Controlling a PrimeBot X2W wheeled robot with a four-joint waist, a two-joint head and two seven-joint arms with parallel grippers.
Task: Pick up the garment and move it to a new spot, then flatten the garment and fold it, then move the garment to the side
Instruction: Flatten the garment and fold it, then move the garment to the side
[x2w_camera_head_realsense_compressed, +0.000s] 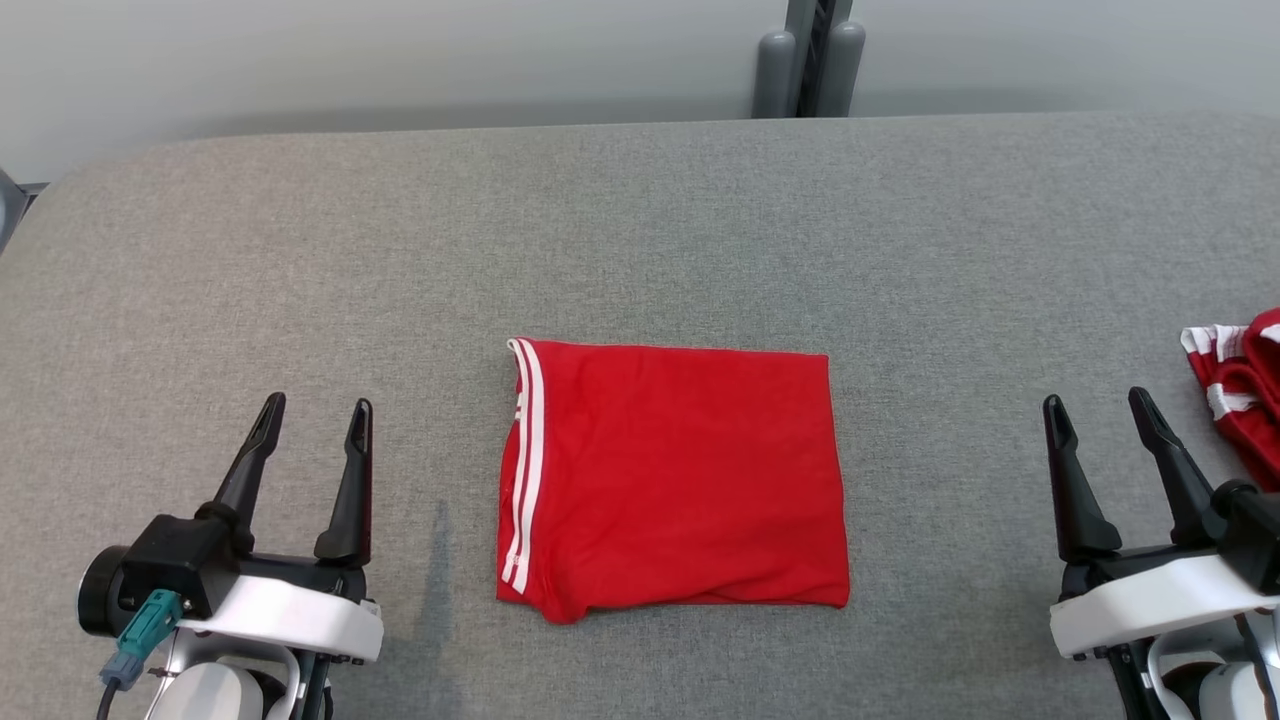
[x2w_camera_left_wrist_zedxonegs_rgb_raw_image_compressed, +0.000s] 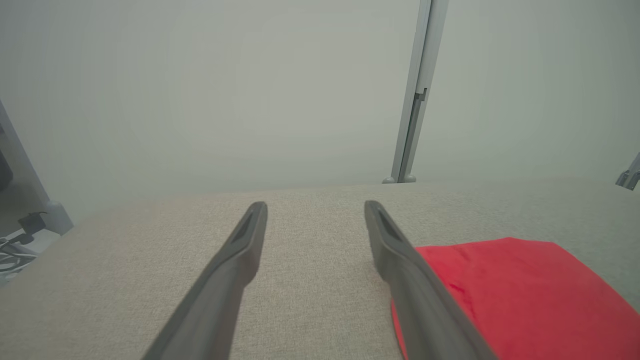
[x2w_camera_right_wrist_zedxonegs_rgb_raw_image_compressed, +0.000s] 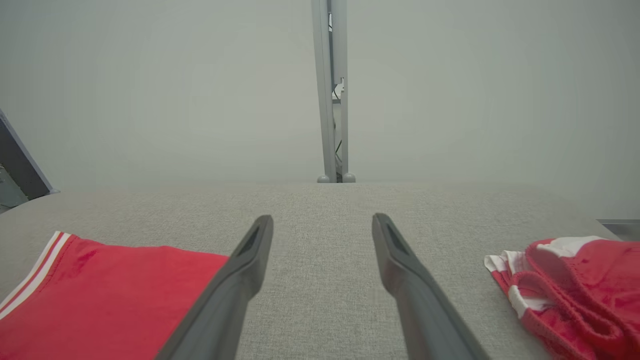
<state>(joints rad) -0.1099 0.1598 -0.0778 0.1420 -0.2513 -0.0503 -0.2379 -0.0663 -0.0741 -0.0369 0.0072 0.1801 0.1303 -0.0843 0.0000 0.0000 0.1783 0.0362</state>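
A red garment (x2w_camera_head_realsense_compressed: 675, 475) with two white stripes down its left edge lies folded into a neat rectangle at the middle of the grey table (x2w_camera_head_realsense_compressed: 640, 230). It also shows at the lower right of the left wrist view as the red garment (x2w_camera_left_wrist_zedxonegs_rgb_raw_image_compressed: 520, 295) and at the lower left of the right wrist view as the red garment (x2w_camera_right_wrist_zedxonegs_rgb_raw_image_compressed: 100, 295). My left gripper (x2w_camera_head_realsense_compressed: 315, 415) rests open to the garment's left, apart from it. On the garment's right my right gripper (x2w_camera_head_realsense_compressed: 1100, 410) stands open, also clear of the cloth. Nothing sits between either pair of fingers (x2w_camera_left_wrist_zedxonegs_rgb_raw_image_compressed: 240, 260) (x2w_camera_right_wrist_zedxonegs_rgb_raw_image_compressed: 395, 260).
A second red and white garment (x2w_camera_head_realsense_compressed: 1240, 390) lies crumpled at the table's right edge, just beyond my right gripper; the crumpled garment (x2w_camera_right_wrist_zedxonegs_rgb_raw_image_compressed: 570, 285) also shows in the right wrist view. A grey post (x2w_camera_head_realsense_compressed: 810, 55) stands behind the table's far edge against a pale wall.
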